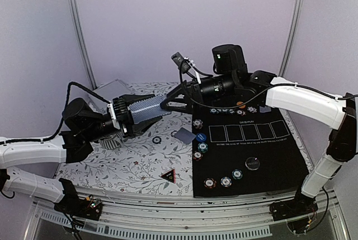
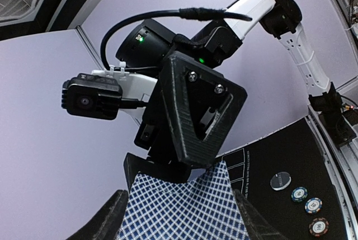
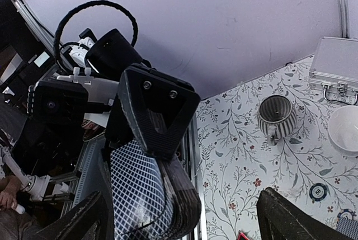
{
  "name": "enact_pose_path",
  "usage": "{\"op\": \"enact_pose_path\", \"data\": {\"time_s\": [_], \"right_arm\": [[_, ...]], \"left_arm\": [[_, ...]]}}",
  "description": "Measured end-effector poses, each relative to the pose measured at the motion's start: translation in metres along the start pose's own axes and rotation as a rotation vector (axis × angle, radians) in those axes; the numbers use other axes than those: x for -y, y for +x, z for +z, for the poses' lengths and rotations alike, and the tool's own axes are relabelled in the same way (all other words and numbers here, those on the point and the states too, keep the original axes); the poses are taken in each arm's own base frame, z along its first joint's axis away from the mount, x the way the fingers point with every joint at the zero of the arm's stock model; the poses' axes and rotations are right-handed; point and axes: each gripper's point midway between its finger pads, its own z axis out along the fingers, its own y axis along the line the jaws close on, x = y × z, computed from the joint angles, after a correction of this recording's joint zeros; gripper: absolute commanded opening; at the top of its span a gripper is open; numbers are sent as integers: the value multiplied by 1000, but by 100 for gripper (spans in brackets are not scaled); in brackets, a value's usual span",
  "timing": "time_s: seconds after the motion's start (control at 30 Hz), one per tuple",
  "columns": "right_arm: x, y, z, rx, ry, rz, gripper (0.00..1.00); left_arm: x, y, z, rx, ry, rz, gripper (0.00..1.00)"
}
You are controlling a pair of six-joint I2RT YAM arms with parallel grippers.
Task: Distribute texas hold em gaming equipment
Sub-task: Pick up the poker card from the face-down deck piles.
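The left gripper (image 1: 130, 114) pinches a deck of playing cards (image 1: 147, 107) by its sides. It holds the deck up in the air, just left of the black mat (image 1: 279, 167), out past the mat's far left corner. The right gripper (image 1: 168, 104) is at the free end of the deck. Its fingers are spread wide and hold nothing.

I think the job now is to take a card off the deck and lay it on the mat. To do it well, the left gripper should hold firm and not wobble. The right fingers should close softly on one card only, near its edge, then slide it straight off. A hard squeeze could grab many cards or bend them.

Some poker chips (image 1: 197, 123) sit along the mat's left and near edges, so the card should land away from them.
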Motion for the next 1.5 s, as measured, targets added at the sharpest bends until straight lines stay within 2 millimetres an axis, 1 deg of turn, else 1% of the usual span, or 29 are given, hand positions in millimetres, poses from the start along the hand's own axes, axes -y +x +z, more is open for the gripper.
{"op": "enact_pose_path", "data": {"time_s": [0.1,0.17,0.37,0.47,0.73,0.93,1.13,1.23,1.3,1.4,1.5], "right_arm": [[-7,-1,9,-10,-22,-1,94],[-8,-1,14,-11,-25,1,94],[14,4,27,-18,38,48,93],[21,4,29,-20,70,62,93],[32,7,25,-42,153,58,94],[40,10,14,-64,212,55,94],[42,9,4,-70,247,42,93],[41,9,2,-77,252,33,89],[40,8,1,-80,252,27,84],[37,7,-1,-84,241,18,73],[32,5,-1,-89,214,14,57]], "left_arm": [[0,0,0,0,0,0,56],[0,0,0,-1,0,0,56],[1,1,0,-5,3,0,56],[2,3,0,-13,7,-1,56],[3,7,0,-27,9,-1,56],[6,14,-2,-44,11,-8,56],[6,14,-2,-46,8,-7,56],[5,14,-2,-45,8,-7,56],[5,14,-2,-45,7,-6,56],[5,13,-2,-43,6,-5,56],[5,12,-2,-40,4,-4,56]]}}
